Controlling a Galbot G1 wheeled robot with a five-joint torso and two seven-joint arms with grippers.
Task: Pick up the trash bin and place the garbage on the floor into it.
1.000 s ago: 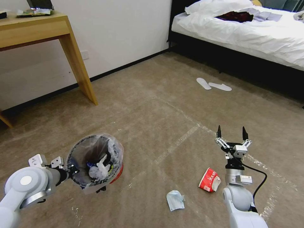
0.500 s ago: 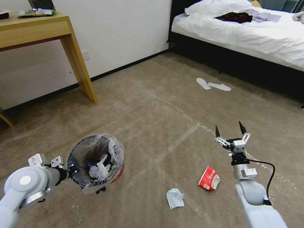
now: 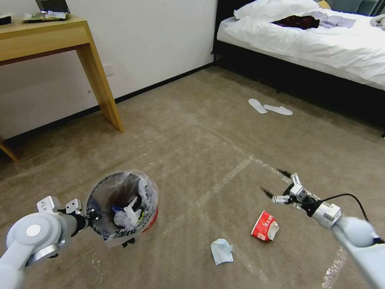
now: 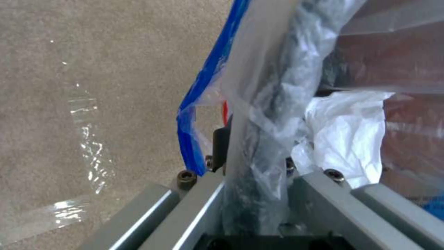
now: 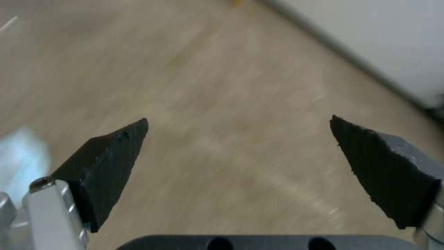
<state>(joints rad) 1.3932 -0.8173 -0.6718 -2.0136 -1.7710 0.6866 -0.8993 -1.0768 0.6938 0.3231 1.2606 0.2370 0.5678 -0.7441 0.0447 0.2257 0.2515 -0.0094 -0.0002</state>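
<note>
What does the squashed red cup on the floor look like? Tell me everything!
The red-and-white paper cup lies on its side on the beige carpet, crushed and dented, with its white inside showing at the torn open end. White print runs along its red wall, too small to read. Nothing grips it: the open right gripper hovers just above and behind it. A crumpled pale tissue lies nearby, apart.

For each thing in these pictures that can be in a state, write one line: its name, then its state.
trash bin: held off the floor, bag-lined, partly filled
left gripper: shut on the bin's rim
right gripper: open, empty, above the floor
crushed paper cup: lying on the floor
crumpled tissue: lying on the floor
slippers: flat on the floor by the bed
</note>
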